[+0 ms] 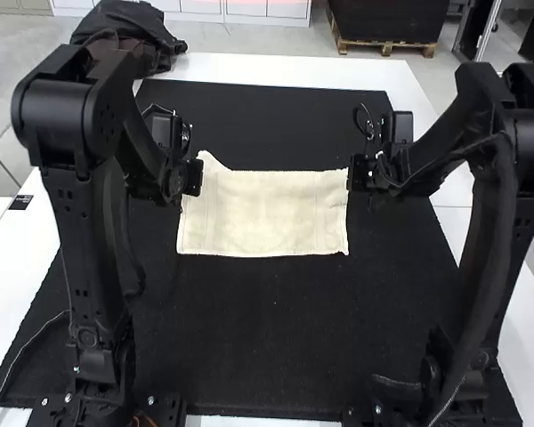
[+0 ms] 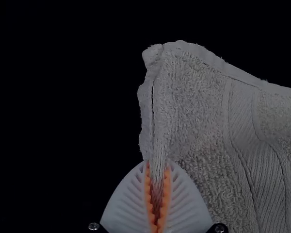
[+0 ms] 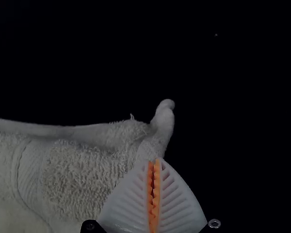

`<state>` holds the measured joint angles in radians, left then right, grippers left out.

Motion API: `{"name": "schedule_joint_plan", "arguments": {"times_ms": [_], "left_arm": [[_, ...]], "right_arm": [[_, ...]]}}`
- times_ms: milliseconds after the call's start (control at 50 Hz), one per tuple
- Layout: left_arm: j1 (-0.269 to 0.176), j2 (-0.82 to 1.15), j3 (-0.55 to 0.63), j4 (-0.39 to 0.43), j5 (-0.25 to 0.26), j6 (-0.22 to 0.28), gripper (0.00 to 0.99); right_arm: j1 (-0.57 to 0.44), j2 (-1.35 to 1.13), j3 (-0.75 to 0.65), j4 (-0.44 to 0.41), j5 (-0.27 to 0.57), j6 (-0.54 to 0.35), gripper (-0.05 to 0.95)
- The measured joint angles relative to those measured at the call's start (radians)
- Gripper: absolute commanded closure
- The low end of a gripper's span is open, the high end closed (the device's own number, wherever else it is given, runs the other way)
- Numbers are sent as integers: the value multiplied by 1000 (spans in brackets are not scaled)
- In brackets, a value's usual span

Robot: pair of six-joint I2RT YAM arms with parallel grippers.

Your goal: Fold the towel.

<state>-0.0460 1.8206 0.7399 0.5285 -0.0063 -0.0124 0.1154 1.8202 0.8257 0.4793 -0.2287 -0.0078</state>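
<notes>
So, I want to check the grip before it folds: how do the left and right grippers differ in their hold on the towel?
The left gripper has a strip of towel plainly between its pads; the right gripper's pads lie closer together. Past the left gripper's tips a broad flap runs to the corner; past the right gripper's, a narrow, bunched nub. Both grip a side edge.

Cream towel [image 1: 265,213], black mat [image 1: 267,338], orange pads [image 2: 166,187].
</notes>
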Motion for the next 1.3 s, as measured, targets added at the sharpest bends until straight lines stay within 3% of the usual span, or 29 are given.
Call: {"name": "schedule_joint_plan", "arguments": {"times_ms": [600,1300], "left_arm": [[0,-224,-164,-114,0,-41,969],[0,-419,-280,-218,0,-32,969]], "right_arm": [[-3,-248,-138,-134,-66,0,923],[-8,-417,-344,-217,-111,-1,923]]}}
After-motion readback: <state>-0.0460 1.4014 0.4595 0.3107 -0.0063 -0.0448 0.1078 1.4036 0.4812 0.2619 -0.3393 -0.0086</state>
